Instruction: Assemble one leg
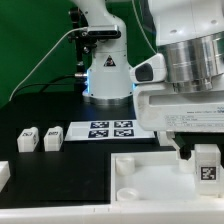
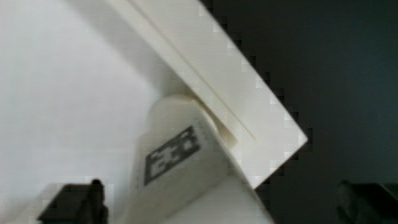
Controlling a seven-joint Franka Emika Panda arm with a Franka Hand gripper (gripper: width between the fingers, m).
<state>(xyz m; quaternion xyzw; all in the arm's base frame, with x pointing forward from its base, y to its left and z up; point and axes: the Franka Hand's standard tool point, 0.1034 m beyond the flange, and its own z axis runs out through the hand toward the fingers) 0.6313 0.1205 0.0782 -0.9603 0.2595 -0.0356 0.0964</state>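
Observation:
A small white leg [image 1: 206, 170] with a black-and-white tag stands upright at the corner of the large white tray [image 1: 140, 158] on the exterior view's right. My gripper [image 1: 205, 156] hangs over it, one black finger [image 1: 185, 153] beside it. In the wrist view the leg [image 2: 175, 150] rests against the tray's rim [image 2: 222, 80]. My gripper [image 2: 217, 205] straddles it there. The dark fingertips [image 2: 73, 201] stand well apart from the leg's sides, so the jaws are open. I cannot tell whether the leg sits in a socket.
Two more white legs [image 1: 27, 139] [image 1: 52, 137] stand on the black table at the exterior view's left, and another white part [image 1: 3, 172] lies at the left edge. The marker board [image 1: 110, 130] lies behind the tray, in front of the arm's base [image 1: 105, 75].

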